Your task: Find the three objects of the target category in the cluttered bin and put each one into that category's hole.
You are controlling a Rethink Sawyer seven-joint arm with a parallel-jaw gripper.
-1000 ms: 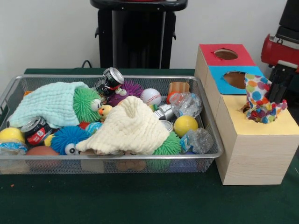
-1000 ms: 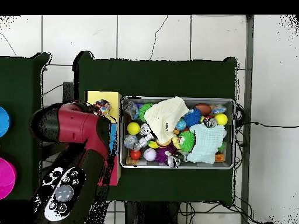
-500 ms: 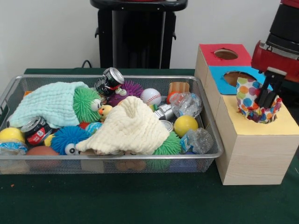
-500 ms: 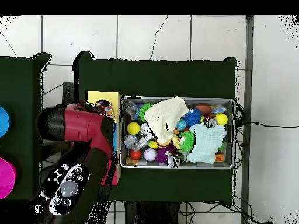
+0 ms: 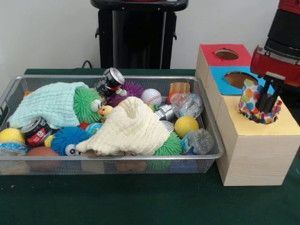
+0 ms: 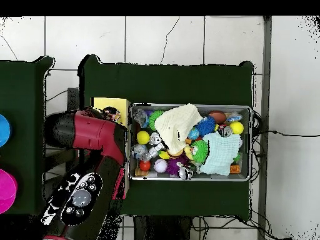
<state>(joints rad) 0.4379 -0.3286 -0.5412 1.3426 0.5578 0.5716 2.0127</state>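
Green cloth covers the table, and a wooden sorting box stands at its right end in the front view. The gripper [image 5: 267, 101] is seen over the box's yellow section [image 5: 281, 125], its dark fingers [image 5: 271, 96] reaching down into a polka-dot cloth that sits at the yellow hole. Whether the fingers pinch the cloth or merely stand inside it cannot be told. The cloth leans and looks crumpled at its base, partly sunk in the opening.

For the step in hand, the cloth is probably best pressed straight down, centred over the hole, so that the fabric is not caught on the edge; release should be delayed until it has dropped through.

Behind the yellow section lie a blue section [image 5: 225, 84] and a red section [image 5: 213, 56], each with its own hole. Beside the box stands the wire bin [image 5: 206, 157], crowded with a cream cloth [image 5: 133, 129], a mint cloth [image 5: 49, 105], fuzzy balls, a baseball [image 5: 151, 97], a yellow ball [image 5: 186, 125] and crushed cans.
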